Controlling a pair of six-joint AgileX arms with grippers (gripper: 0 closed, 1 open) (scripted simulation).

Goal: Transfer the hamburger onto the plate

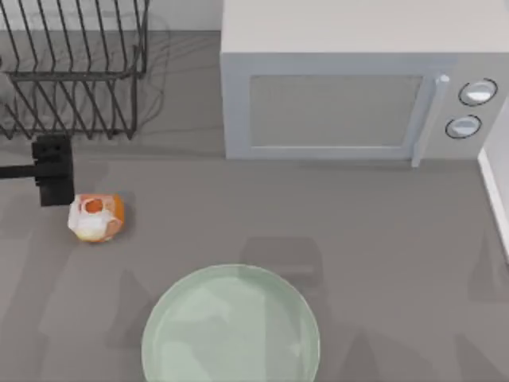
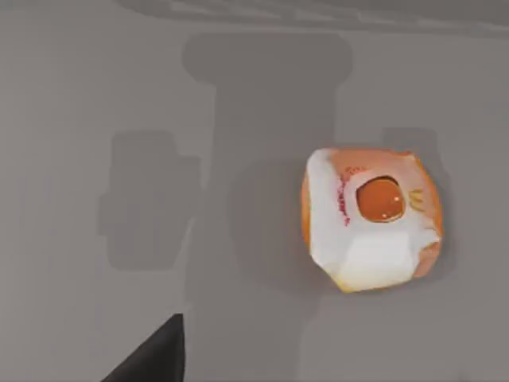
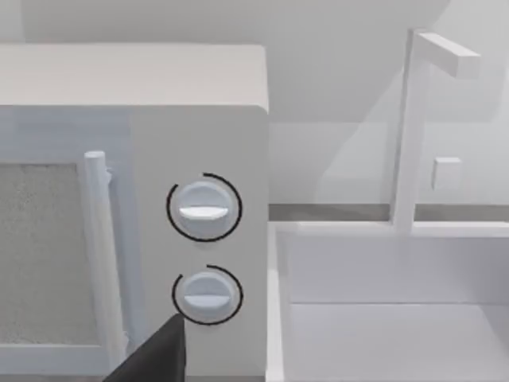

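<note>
The hamburger (image 1: pixel 95 217) lies on the grey counter (image 1: pixel 358 231) at its left side, in front of the black wire dish rack (image 1: pixel 75 68) and well apart from the plate (image 1: pixel 231 326). It is a small rounded, blocky lump — orange on the sides, white over a large part of its wrapping, with a round red-orange patch on top. In the left wrist view the hamburger (image 2: pixel 370 219) shows more detail: the white part folds down over one side, thin red marks run along the edge of the white, and a small yellow sign sits beside the orange patch. The plate is a large round disc of pale mint green, with a slightly raised rim; it sits at the near edge of the counter, toward the middle, and nothing lies on it. The left gripper (image 1: pixel 52 171) is just beside the hamburger, toward the rack — I cannot tell how far its fingers are open. Behind the plate stands a white microwave (image 1: pixel 350 87); the right wrist view shows its two round knobs (image 3: pixel 203 208) and a white sink (image 3: pixel 390 318).
</note>
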